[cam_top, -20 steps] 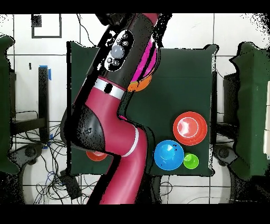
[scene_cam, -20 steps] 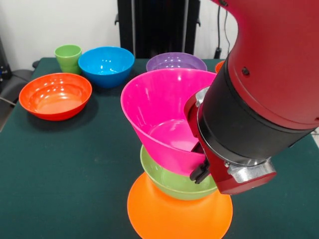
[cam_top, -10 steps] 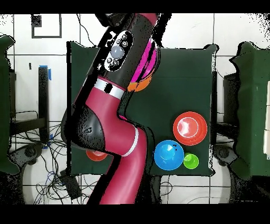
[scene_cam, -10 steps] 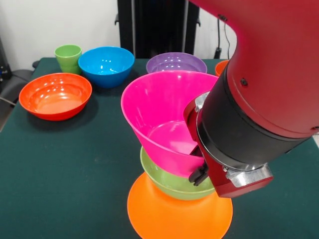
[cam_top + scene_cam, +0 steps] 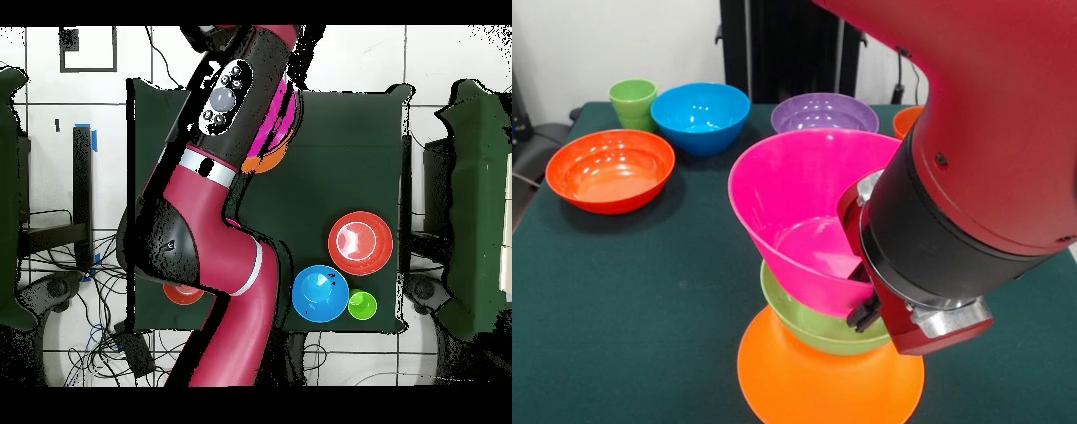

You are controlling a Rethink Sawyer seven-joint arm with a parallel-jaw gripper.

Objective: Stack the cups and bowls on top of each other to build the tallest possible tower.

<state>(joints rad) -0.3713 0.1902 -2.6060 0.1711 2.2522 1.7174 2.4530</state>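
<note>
Holding the glossy pink plastic bowl [image 5: 808, 212] by its rim, my gripper [image 5: 862, 311] seems clamped on it, tilted over the green bowl [image 5: 817, 322], which sits on the large upturned orange bowl [image 5: 821, 380]. So the tower has two levels, and the pink one is not yet settled. Loose on the green table [image 5: 618, 291] are a red-orange bowl [image 5: 609, 168], a blue bowl [image 5: 700, 113], a purple bowl [image 5: 823, 110] and the small light-green tumbler [image 5: 632, 102].

From overhead, my arm [image 5: 215, 200] hides the stack. Open cloth lies between it and the red-orange bowl [image 5: 359, 242]; the blue bowl [image 5: 320, 292] and tumbler [image 5: 361, 304] sit near an edge.
</note>
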